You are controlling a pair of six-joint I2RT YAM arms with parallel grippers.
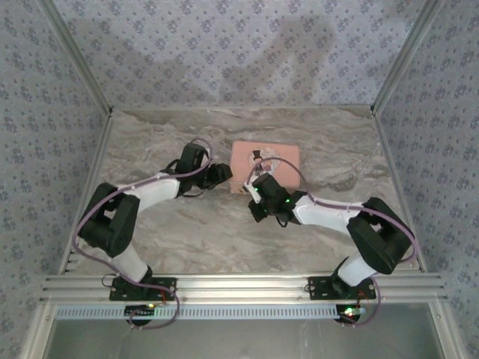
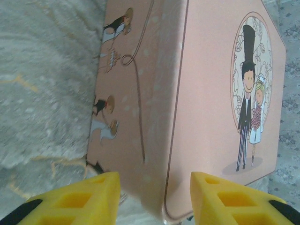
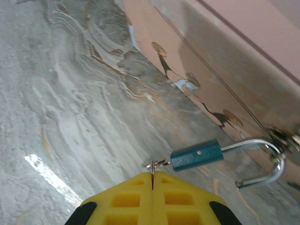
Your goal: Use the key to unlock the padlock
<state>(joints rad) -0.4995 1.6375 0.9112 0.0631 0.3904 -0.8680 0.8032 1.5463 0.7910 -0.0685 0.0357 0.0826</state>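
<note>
R: I saw the right gripper (image 3: 152,177) pinched shut on key (image 3: 154,164) at padlock (image 3: 197,154) | L: left gripper (image 2: 154,185) stood part-open astride tin (image 2: 206,117) corner, grip unclear

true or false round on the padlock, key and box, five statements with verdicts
1. The right fingers are shut on the key. True.
2. The padlock has a red body. False: it is blue.
3. The padlock lies loose, well away from the pink box. False: its shackle hooks onto the box.
4. The left fingers straddle a corner of the pink box. True.
5. The box carries a cartoon bride and groom. True.
</note>
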